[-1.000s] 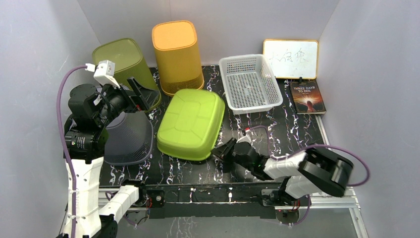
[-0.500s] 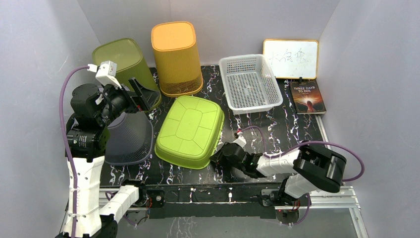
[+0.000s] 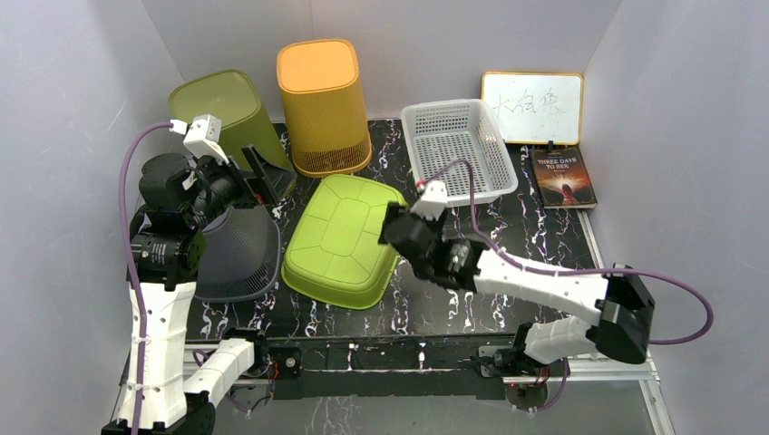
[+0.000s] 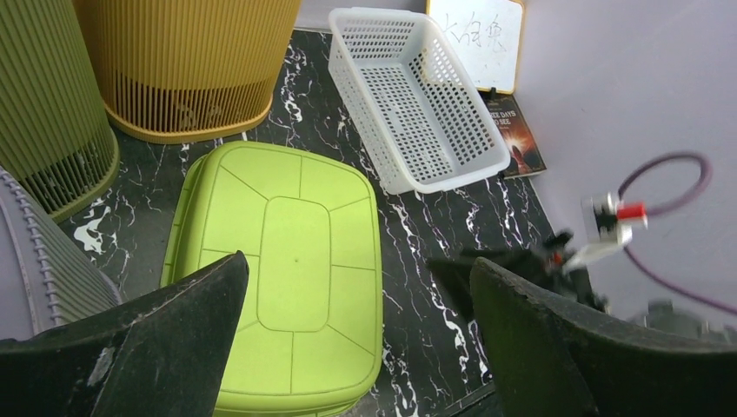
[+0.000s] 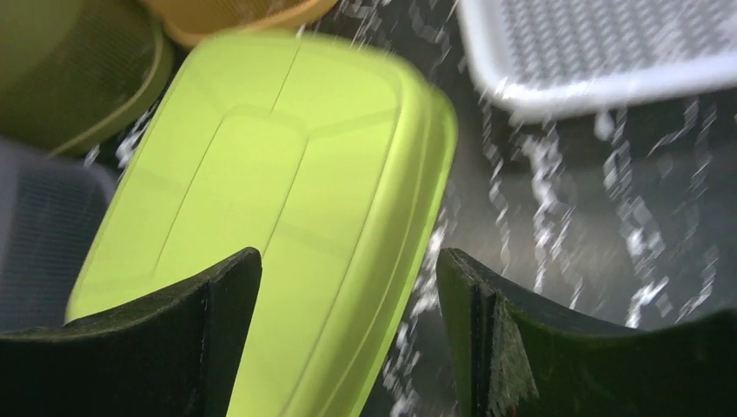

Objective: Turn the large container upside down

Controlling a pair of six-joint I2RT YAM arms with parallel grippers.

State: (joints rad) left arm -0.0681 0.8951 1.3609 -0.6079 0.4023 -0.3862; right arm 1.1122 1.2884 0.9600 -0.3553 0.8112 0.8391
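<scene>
The large container (image 3: 340,240) is a lime-green tub lying flat on the black marbled table, its ribbed bottom facing up. It also shows in the left wrist view (image 4: 287,269) and the right wrist view (image 5: 261,191). My right gripper (image 3: 392,234) hovers over the tub's right edge, open, with nothing between its fingers (image 5: 348,261). My left gripper (image 3: 258,172) hangs open and empty high at the left, above a grey mesh bin, and looks down on the tub (image 4: 358,265).
An orange bin (image 3: 322,100) and an olive-green bin (image 3: 227,113) stand upside down at the back left. The grey mesh bin (image 3: 238,254) lies left of the tub. A white basket (image 3: 458,149), a whiteboard (image 3: 532,107) and a book (image 3: 563,178) sit at the back right.
The tub has dropped from a tilt to lying flat, bottom up. My right gripper opened, let go of its rim and rose to above its right edge. The left arm barely moved.
</scene>
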